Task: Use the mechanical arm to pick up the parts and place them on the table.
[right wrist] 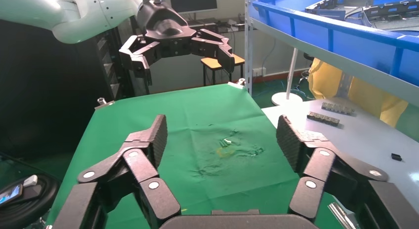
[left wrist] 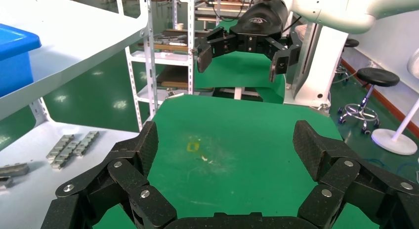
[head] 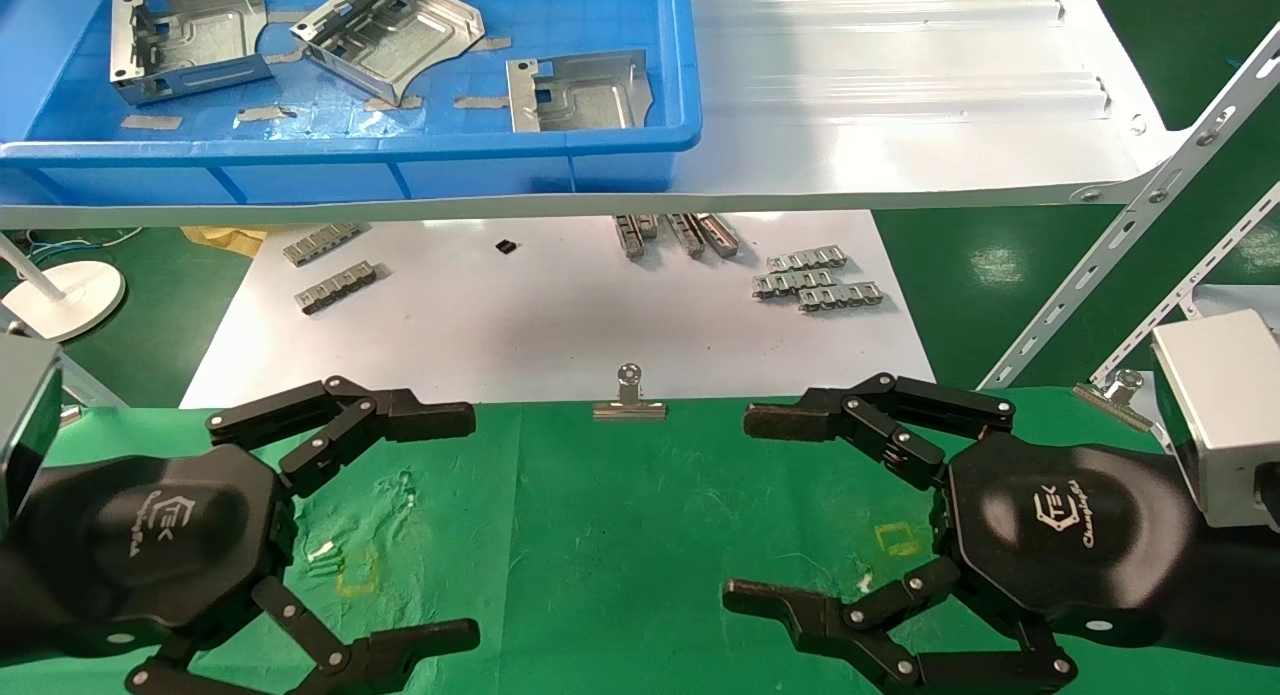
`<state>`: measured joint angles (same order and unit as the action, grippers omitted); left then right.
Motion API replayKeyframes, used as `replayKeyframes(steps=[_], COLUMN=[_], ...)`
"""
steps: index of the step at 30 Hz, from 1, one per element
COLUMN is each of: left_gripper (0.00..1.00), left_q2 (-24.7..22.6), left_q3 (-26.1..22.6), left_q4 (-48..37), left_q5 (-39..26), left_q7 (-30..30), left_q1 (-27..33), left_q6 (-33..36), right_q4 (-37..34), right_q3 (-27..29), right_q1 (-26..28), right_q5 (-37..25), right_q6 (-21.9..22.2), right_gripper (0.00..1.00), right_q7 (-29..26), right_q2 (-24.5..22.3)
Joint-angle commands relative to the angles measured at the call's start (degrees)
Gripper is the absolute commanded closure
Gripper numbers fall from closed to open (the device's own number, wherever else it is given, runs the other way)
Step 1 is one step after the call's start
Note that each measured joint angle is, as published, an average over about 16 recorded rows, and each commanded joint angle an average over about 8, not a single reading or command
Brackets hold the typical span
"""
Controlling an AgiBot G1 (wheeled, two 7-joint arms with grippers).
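1. Left pincer [head: 405, 523] hovers over the green bench [head: 620, 535], fingers spread wide, holding nothing.
2. Right pincer [head: 760, 510] hovers opposite it, likewise spread and holding nothing.
3. Three metal brackets [head: 385, 30] lie in the blue bin [head: 400, 145] on the white shelf [head: 900, 105] beyond the bench.

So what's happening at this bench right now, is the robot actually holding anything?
Not yet. The left gripper and right gripper both hover open and empty over the green table, facing each other. Three metal parts lie in the blue bin up on the white shelf, untouched. None of them is on the table yet.
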<state>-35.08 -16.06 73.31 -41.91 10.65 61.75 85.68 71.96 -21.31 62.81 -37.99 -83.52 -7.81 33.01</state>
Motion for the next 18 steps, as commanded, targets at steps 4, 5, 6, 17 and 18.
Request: replayKeyframes(steps=[4,5,6,17,18], left_gripper=[0.0,0.0,0.0,0.0,0.0], left_q2=[0.0,0.0,0.0,0.0,0.0], left_q3=[0.0,0.0,0.0,0.0,0.0], left_q4=[0.0,0.0,0.0,0.0,0.0], left_q5=[0.0,0.0,0.0,0.0,0.0], left_q7=[0.0,0.0,0.0,0.0,0.0], left_q1=[0.0,0.0,0.0,0.0,0.0], left_q6=[0.0,0.0,0.0,0.0,0.0], right_q4=[0.0,0.0,0.0,0.0,0.0], right_q3=[0.0,0.0,0.0,0.0,0.0], right_q1=[0.0,0.0,0.0,0.0,0.0], right_q5=[0.0,0.0,0.0,0.0,0.0], right_q6=[0.0,0.0,0.0,0.0,0.0], right_gripper=[0.0,0.0,0.0,0.0,0.0], right_q7=[0.0,0.0,0.0,0.0,0.0], right_q2=[0.0,0.0,0.0,0.0,0.0])
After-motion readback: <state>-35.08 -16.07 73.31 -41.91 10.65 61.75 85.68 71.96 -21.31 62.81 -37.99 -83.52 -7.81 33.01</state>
